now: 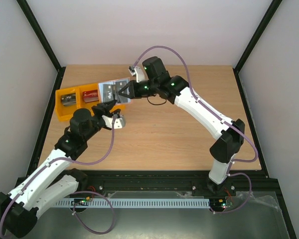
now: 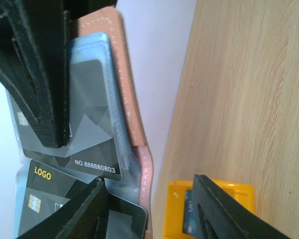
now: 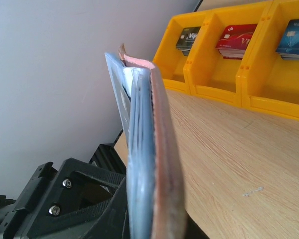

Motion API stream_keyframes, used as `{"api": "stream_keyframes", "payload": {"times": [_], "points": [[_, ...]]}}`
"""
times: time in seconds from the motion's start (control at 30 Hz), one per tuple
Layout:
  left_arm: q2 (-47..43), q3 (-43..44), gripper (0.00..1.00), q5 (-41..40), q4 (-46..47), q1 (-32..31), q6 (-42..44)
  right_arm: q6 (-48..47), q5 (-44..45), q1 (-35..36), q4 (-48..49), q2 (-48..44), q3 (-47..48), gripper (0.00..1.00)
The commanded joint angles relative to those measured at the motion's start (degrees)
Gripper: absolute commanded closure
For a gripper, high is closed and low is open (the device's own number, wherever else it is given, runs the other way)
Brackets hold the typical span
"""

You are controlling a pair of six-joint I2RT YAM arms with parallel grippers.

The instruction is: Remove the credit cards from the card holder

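Note:
My right gripper (image 1: 123,92) is shut on the card holder (image 1: 111,91) and holds it in the air over the right end of the yellow tray. In the right wrist view the card holder (image 3: 159,149) stands edge-on, tan outside, blue-grey sleeves inside, clamped in the right gripper (image 3: 152,219). In the left wrist view the card holder (image 2: 132,99) shows a dark grey credit card (image 2: 87,129) in its sleeve and a second one marked LOGO (image 2: 45,189) below it. My left gripper (image 1: 109,106) is open, and in its own view the left gripper (image 2: 149,179) has its jaws astride the holder's lower rim.
The yellow three-compartment tray (image 1: 60,107) stands at the table's far left. It holds a dark card (image 3: 188,37), red cards (image 3: 236,37) and blue cards (image 3: 294,35). The blue card (image 2: 190,216) also shows in the left wrist view. White walls enclose the table.

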Motion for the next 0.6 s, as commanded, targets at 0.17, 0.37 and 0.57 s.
{"api": "stream_keyframes", "payload": {"times": [0.17, 0.37, 0.57], "points": [[-3.43, -1.3, 0.83, 1.47, 1.62, -0.95, -0.39, 0.27, -3.21, -0.35, 6.1, -4.14, -0.09, 0.98], [-4.97, -0.7, 0.98, 2.19, 0.37, -1.43, -3.97, 0.35, -3.37, -1.36, 6.86, -4.86, -0.16, 0.98], [-6.82, 1.09, 0.98, 7.12, -1.72, -1.57, -10.16, 1.59, -3.61, -2.47, 8.17, -5.51, -0.89, 0.98]]}}
